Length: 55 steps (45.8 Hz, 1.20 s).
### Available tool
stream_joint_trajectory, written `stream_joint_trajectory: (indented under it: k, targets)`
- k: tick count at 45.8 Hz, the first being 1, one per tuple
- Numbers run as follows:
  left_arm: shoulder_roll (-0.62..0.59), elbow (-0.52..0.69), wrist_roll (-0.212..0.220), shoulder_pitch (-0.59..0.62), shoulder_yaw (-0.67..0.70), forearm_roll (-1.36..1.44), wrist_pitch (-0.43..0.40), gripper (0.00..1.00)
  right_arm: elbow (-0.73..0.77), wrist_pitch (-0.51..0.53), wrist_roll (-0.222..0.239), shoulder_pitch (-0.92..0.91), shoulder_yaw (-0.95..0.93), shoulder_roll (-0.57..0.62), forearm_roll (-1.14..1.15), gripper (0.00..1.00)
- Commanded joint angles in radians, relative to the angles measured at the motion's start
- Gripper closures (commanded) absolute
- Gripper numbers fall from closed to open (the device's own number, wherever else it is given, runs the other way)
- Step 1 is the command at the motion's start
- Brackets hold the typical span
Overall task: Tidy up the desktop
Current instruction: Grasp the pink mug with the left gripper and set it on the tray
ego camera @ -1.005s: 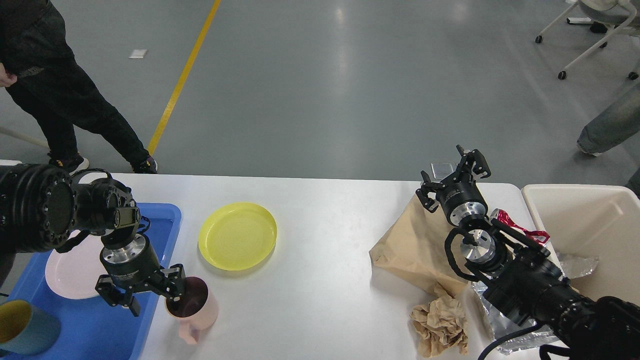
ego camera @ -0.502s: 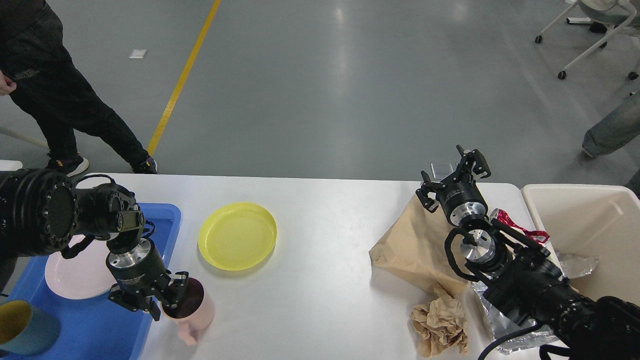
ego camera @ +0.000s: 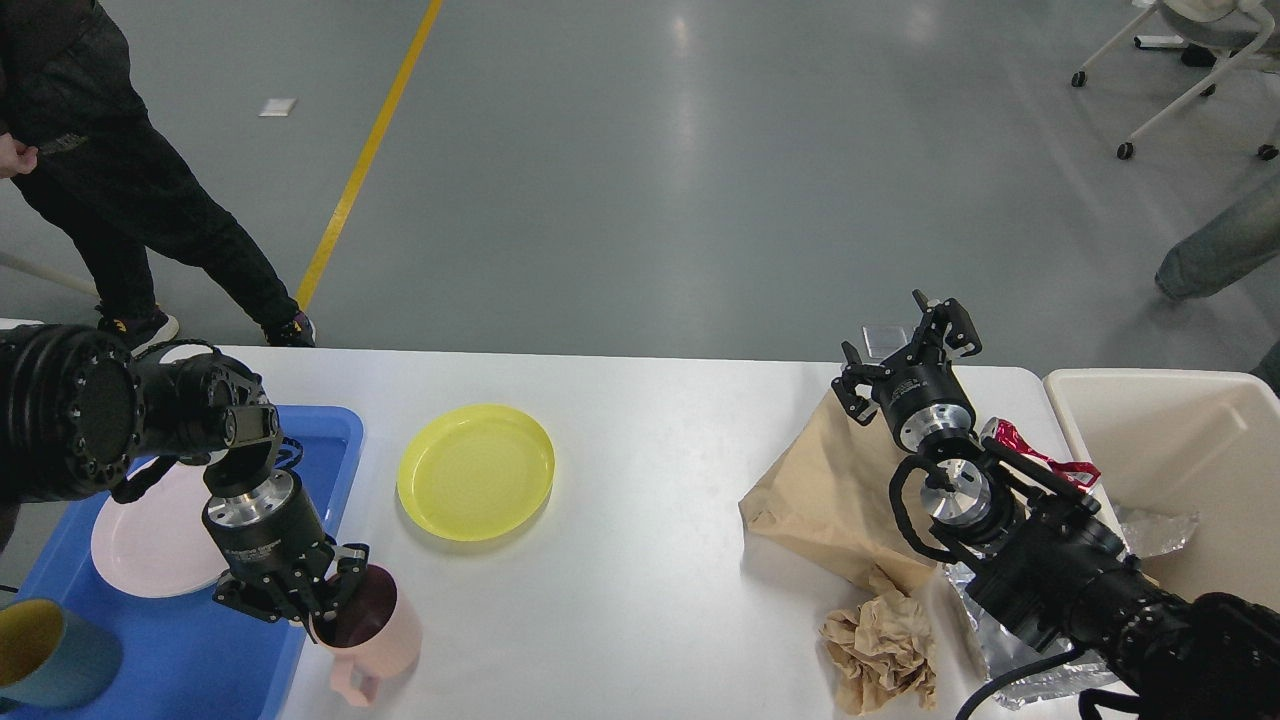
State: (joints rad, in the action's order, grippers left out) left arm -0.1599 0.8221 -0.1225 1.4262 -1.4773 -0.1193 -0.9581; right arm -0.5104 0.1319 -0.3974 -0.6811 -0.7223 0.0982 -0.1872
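Head view looks down on the white surface (ego camera: 640, 440), which runs across the lower half of the scene, under both arms. Left claw (ego camera: 318, 598) points down near the front left part of the surface, beside the blue tray (ego camera: 330, 440), and its fingers pinch the rim of a pink mug (ego camera: 375, 640); the mug has a dark inside and a handle toward the front edge, and whether its base touches the surface I cannot tell. On the tray lie a pale pink plate (ego camera: 150, 545), partly hidden by the arm, and a cup (ego camera: 50, 655), yellow inside and blue-grey outside, at the near left corner. Just behind the mug a yellow plate (ego camera: 476, 472) sits flat on the surface, apart from the tray. Right claw (ego camera: 905, 345) stands at the far right edge of the surface with its fingers spread and nothing between them, above the back corner of a brown paper bag (ego camera: 815, 495) that lies flat. Nearer the front edge is a crumpled wad of brown paper (ego camera: 880, 648), and beside it a silver foil wrapper (ego camera: 995, 640) partly under the right arm. A red scrap (ego camera: 1040, 455) shows by the arm. A cream bin (ego camera: 1180, 450) stands off the right end of the surface.
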Motion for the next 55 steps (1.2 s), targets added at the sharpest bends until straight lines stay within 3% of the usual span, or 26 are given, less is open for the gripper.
stream_joint_trajectory:
  k: [1, 12, 22, 36, 55]
  targets:
    - [-0.006, 0.002, -0.002, 0.043, -0.004, 0.001, -0.002, 1.0, 0.001, 0.0, 0.0, 0.0, 0.0, 0.0, 0.0, 0.0]
    - [-0.062, 0.026, 0.0, 0.138, -0.011, 0.006, -0.002, 1.0, 0.0, 0.0, 0.0, 0.0, 0.001, 0.0, 0.0, 0.0]
    - [-0.233, 0.026, -0.002, 0.169, -0.012, 0.013, -0.002, 1.0, 0.0, 0.0, 0.0, 0.0, 0.0, 0.0, 0.0, 0.0]
    - [-0.388, 0.011, 0.001, 0.082, -0.011, 0.024, -0.002, 1.0, 0.0, 0.0, 0.0, 0.0, 0.0, 0.0, 0.0, 0.0]
    - [-0.379, -0.037, -0.008, -0.035, 0.012, 0.023, -0.002, 1.0, 0.0, 0.0, 0.0, 0.0, 0.0, 0.0, 0.0, 0.0]
